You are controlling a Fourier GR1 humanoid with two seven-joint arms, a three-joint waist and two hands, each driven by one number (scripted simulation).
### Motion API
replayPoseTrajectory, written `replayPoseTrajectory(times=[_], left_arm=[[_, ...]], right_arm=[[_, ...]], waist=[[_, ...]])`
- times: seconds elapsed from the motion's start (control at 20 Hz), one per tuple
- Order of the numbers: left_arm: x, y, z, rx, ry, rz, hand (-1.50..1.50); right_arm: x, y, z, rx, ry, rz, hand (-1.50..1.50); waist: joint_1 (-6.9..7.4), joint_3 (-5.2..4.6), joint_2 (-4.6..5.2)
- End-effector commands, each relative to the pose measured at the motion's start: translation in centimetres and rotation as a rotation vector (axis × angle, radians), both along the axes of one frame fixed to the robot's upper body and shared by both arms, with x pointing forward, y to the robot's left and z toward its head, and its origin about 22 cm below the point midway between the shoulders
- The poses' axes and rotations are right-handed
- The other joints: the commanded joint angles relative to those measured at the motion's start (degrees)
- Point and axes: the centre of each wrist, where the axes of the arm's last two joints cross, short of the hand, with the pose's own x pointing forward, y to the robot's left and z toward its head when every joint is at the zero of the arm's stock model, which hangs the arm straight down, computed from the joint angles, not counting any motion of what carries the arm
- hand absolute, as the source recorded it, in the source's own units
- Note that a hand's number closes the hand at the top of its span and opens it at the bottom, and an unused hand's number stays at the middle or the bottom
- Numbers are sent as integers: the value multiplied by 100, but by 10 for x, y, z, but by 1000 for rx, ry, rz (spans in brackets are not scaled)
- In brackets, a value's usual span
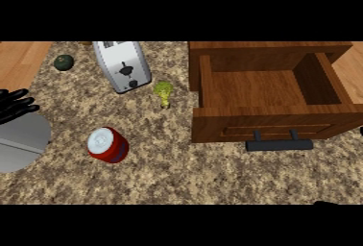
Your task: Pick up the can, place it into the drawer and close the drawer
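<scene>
A red can (108, 144) with a white top stands upright on the speckled counter, left of centre. To its right a wooden drawer (269, 126) is pulled open, its inside bare, with a dark bar handle (279, 144) on its front. My left hand (16, 105) shows at the left edge above its grey forearm (21, 143), fingers straight, well left of the can and touching nothing. Only a dark tip of my right hand (325, 203) shows at the lower right edge.
A silver toaster (122, 65) lies at the back, left of the drawer. A yellow-green piece of produce (163, 92) sits between toaster and drawer. A dark green round fruit (64, 62) rests at the back left, near the counter's edge.
</scene>
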Motion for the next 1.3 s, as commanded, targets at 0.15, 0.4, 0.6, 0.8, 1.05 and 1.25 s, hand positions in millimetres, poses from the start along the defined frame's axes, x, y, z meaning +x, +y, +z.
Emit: replayPoseTrajectory(times=[0.15, 0.4, 0.6, 0.8, 1.05, 1.25], left_arm=[[26, 23, 8, -39, 84, -107, -150], [31, 22, 8, -43, 169, -108, -150], [27, 5, -14, -47, 249, -128, -150], [26, 5, -20, -22, 312, -142, -150], [34, -16, -25, -25, 341, -141, -150], [42, -55, -39, -12, 343, -142, -150]], right_arm=[[-12, -9, -10, 6, -3, 31, -150], [-29, -27, -12, 3, 5, 22, -150], [-34, -47, -5, -1, 0, 15, -150], [-43, -42, 3, 18, 0, 10, -150], [-57, -52, -9, 25, 0, 1, -150], [-52, -48, -3, 12, 11, 26, -150]], waist=[[-32, 6, 14], [-65, 9, 11], [24, 8, -9], [17, 5, -9], [-7, 7, -15], [7, 2, -8]])
